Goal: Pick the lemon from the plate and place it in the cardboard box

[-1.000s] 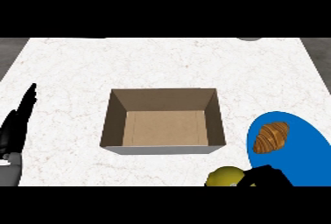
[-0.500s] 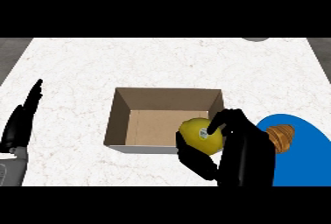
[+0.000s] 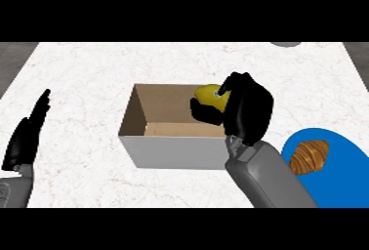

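Right hand [image 3: 245,110] grips lemon [image 3: 208,94] over cardboard box [image 3: 173,151] (open-topped).

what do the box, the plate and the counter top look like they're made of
The box looks like cardboard: matte, tan inside, paler grey-white on the outer front wall, with thin straight walls. The plate is plain saturated blue with no pattern; glazed ceramic or plastic, the look leaves it open. The counter top looks like white marble or stone, with faint reddish-grey veins.
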Controlling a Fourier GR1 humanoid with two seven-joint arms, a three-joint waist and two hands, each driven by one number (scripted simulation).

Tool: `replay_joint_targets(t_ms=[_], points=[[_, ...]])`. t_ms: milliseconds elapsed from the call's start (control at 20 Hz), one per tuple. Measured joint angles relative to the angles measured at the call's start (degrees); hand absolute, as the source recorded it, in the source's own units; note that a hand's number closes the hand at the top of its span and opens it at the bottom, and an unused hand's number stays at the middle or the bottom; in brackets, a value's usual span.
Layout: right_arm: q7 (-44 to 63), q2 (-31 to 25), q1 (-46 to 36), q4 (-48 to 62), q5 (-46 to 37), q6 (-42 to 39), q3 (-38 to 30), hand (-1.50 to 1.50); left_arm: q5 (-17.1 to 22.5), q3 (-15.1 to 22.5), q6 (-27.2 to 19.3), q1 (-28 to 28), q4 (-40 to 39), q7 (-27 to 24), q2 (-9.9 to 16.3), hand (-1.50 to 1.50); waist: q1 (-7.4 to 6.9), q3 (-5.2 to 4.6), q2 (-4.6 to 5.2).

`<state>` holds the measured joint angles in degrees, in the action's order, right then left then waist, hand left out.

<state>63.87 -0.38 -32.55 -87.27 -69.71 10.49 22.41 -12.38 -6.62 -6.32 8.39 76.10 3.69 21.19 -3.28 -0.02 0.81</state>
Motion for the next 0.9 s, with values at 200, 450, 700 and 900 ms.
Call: replay_joint_targets(t_ms=[200,450,700,900], points=[[-0.4,-0.1,-3.0,7.5,5.8,5.1,-2.7,-1.50,-0.3,0.3,-0.1,0.2,0.3,0.3,-0.4,0.00,-0.28,0.03,-0.01],[-3.2,-0.7,-8.3,16.4,11.3,13.1,-4.1,-1.50,-0.1,-0.3,0.0,0.4,-1.0,-0.7,-0.4,0.00,0.24,-0.16,-0.68],[-5.9,-1.1,-11.8,21.9,11.0,23.4,-3.1,-1.50,0.0,-0.9,0.5,-1.0,0.1,-0.4,0.1,0.00,0.96,-0.19,-1.15],[-5.1,-0.5,-11.5,20.8,8.5,30.6,-2.8,-1.50,-0.1,-1.2,0.1,-2.4,0.2,-0.8,-0.3,0.00,1.71,-0.16,-1.19]])
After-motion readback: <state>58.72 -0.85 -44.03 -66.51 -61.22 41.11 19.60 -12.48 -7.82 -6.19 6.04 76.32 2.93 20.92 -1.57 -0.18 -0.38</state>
